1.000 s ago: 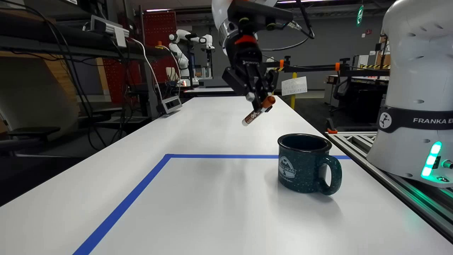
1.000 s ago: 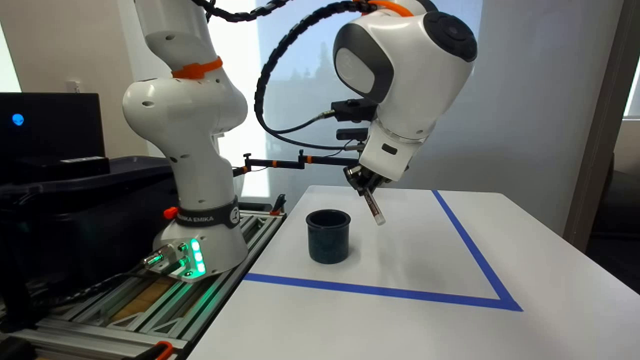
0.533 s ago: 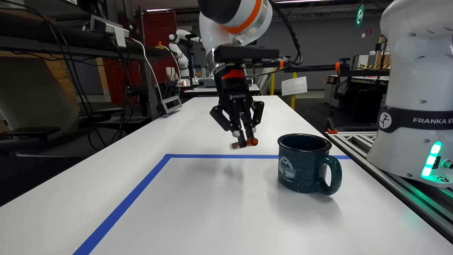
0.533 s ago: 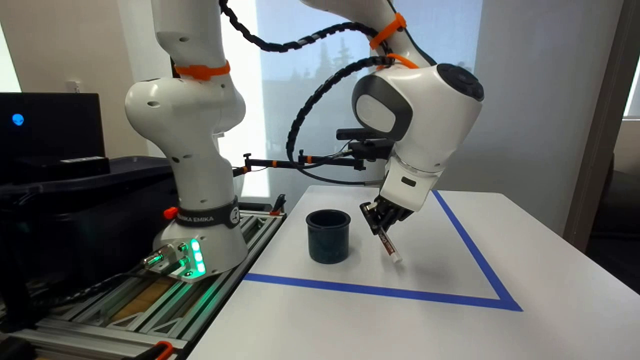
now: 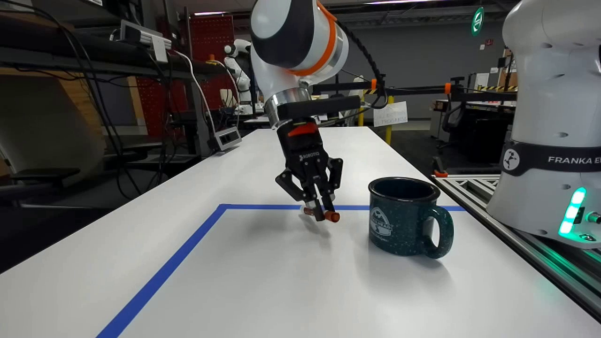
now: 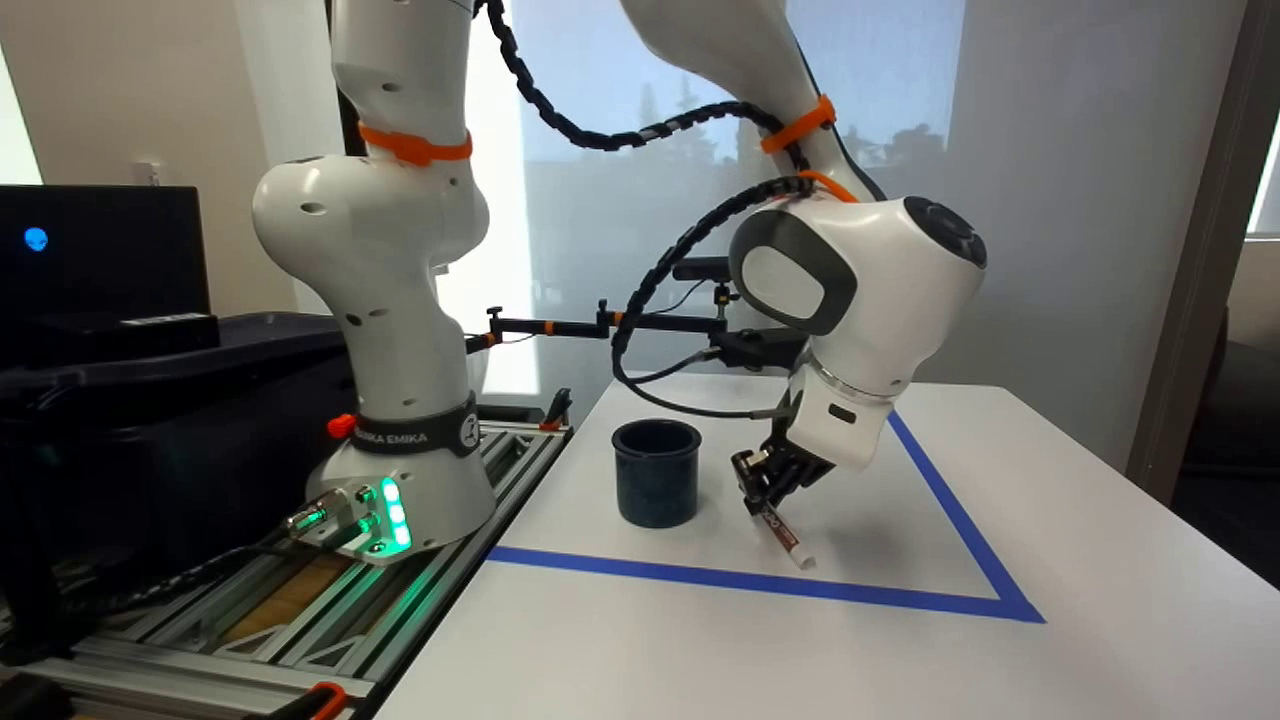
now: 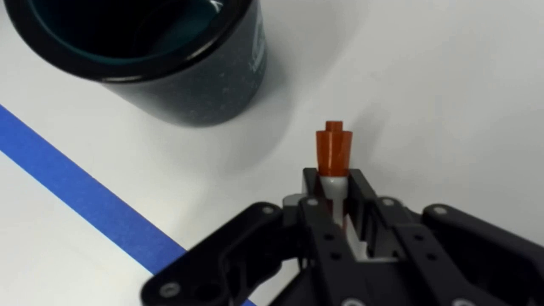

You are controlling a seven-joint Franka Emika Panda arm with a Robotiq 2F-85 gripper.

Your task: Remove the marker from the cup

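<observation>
The marker is dark red with an orange-brown cap and a whitish far end. My gripper is shut on it near the cap, as the wrist view shows. In an exterior view the marker slants, with its white end low near the table; whether it touches cannot be told. The cup, a dark teal mug, stands upright beside the gripper, apart from it. It also shows in an exterior view and at the upper left of the wrist view. The visible part of its inside holds nothing.
Blue tape marks out an area on the white table; cup and gripper are inside it. The arm's base stands on a metal rail frame beside the table, near the cup. A grey socket box sits at the far table edge.
My gripper has come down toward the table with the marker held in it, moving beside the cup and turning more downward. The cup has not moved.
</observation>
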